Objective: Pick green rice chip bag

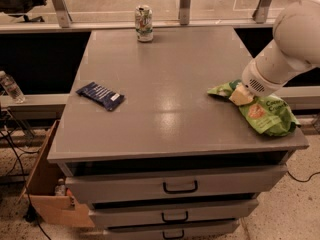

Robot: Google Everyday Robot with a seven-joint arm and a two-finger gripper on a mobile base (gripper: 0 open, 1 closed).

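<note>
The green rice chip bag (262, 114) lies crinkled on the right side of the grey cabinet top (170, 84), near its right edge. My gripper (241, 96) hangs from the white arm that comes in from the upper right and rests on the bag's left half, with a cream-coloured finger (242, 97) touching the wrapper. The arm hides the rest of the gripper and part of the bag.
A dark-blue flat wrapper (100, 95) lies on the left of the top. A green-and-white can (144, 23) stands upright at the back edge. Drawers with dark handles (180, 188) are below. A cardboard box (47, 184) sits on the floor at left.
</note>
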